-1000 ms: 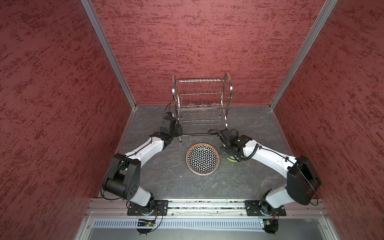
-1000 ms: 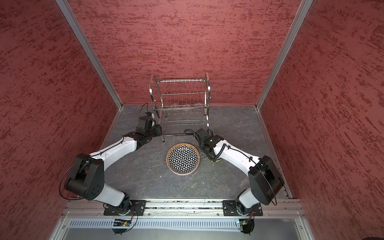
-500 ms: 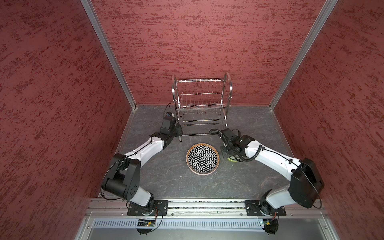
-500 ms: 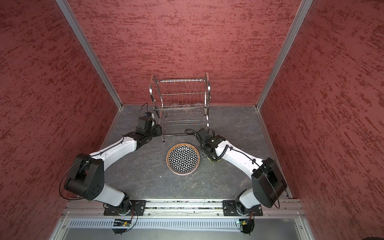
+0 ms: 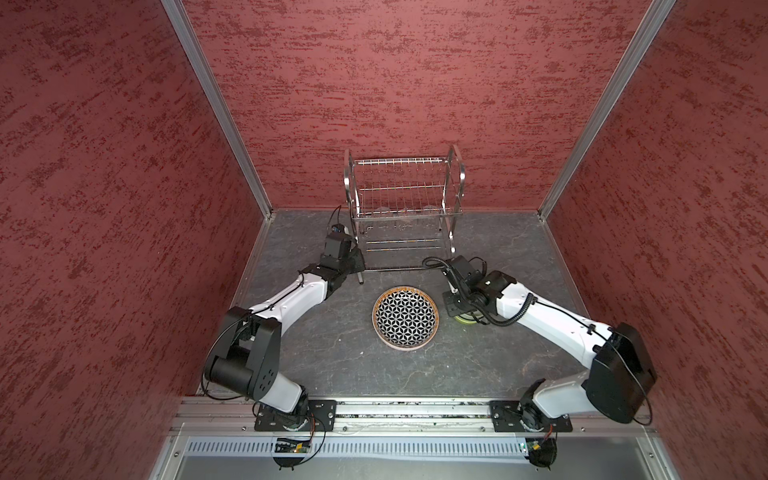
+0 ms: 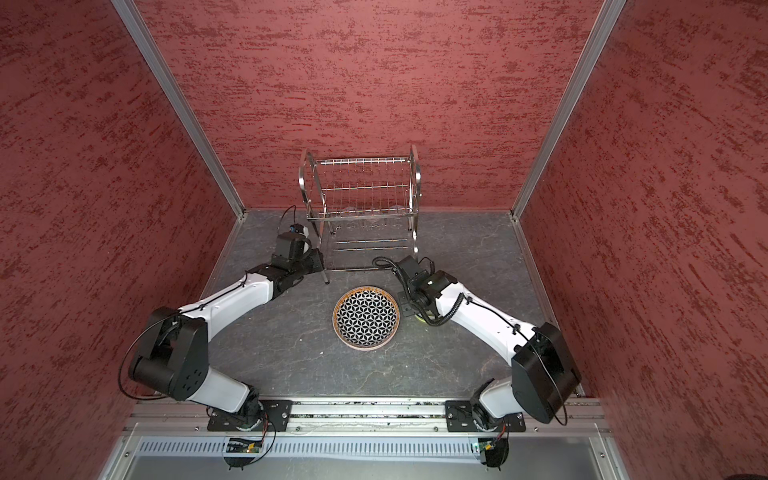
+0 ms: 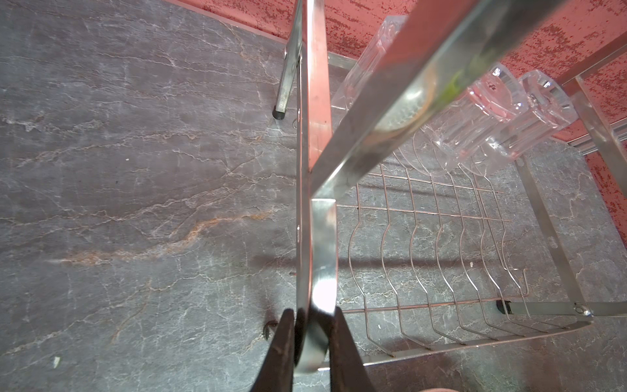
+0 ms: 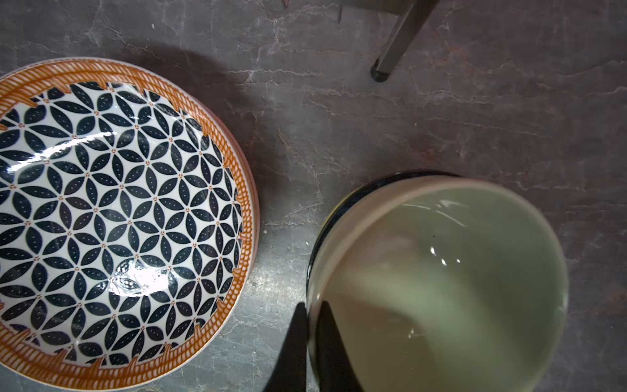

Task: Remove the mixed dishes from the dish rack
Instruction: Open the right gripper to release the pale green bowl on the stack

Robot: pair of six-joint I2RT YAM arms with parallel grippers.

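Note:
The steel dish rack point(image 5: 403, 208) point(image 6: 361, 203) stands at the back of the table. My left gripper point(image 7: 312, 339) point(image 5: 356, 266) is shut on the flat strip of its near left side frame point(image 7: 315, 237). Three clear glass tumblers point(image 7: 475, 125) lie on its lower tier. The black-and-white geometric plate point(image 5: 405, 316) point(image 8: 118, 220) lies flat in front of the rack, with a pink edge showing under it. To its right, my right gripper point(image 8: 310, 339) point(image 5: 457, 309) is shut on the rim of the cream-green bowl point(image 8: 458, 288), one finger inside and one outside. That bowl sits over a dark-rimmed bowl point(image 8: 339, 203).
A foot of the rack point(image 8: 380, 73) stands on the grey stone table point(image 5: 332, 353) just beyond the bowls. Red walls close in the back and both sides. A metal rail point(image 5: 415, 409) with the arm bases runs along the front edge.
My right gripper has shut on the cream-green bowl's rim and its arm has shifted slightly. The left arm has not moved and keeps its grip on the rack.

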